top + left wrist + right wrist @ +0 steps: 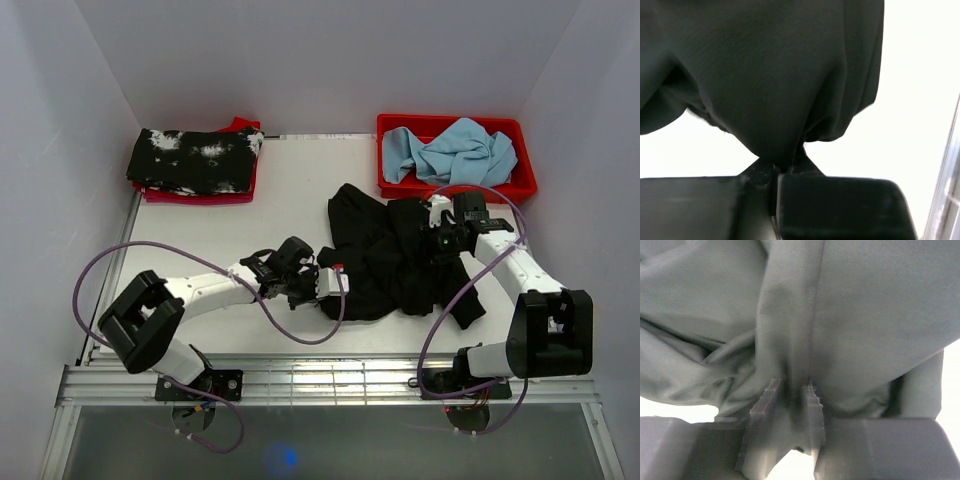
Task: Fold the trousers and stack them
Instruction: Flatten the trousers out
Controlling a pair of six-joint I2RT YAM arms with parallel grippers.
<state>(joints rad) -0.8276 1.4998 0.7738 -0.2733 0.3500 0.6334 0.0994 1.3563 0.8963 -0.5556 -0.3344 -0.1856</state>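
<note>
The trousers (385, 255) lie in a crumpled black heap on the table (290, 190), right of its middle and nearer the near edge than the far one. One strip trails toward the near right corner. These trousers are not folded yet. I judge the step in hand to be the first grasp, taken so the heap can be opened out flat before any fold.

The left arm (200, 290) reaches in from the left. Its jaws are pressed together on a small pinch of cloth at the heap's left edge, and the left wrist view shows the fabric (765, 75) bunching down into them. The right arm (510, 265) comes in from the right side, and its jaws are clamped on a thick vertical ridge of cloth (790, 350) that fills the gap between them.

The next move probably calls for lifting both pinches and drawing them apart, so the garment hangs or spreads and its shape can be read.

Which part each arm holds, whether waistband, hem or mid-leg, cannot be told. The black folds merge in the top view, and both wrist views are filled with cloth. Whether either pinch has caught one layer or several is also unclear.
</note>
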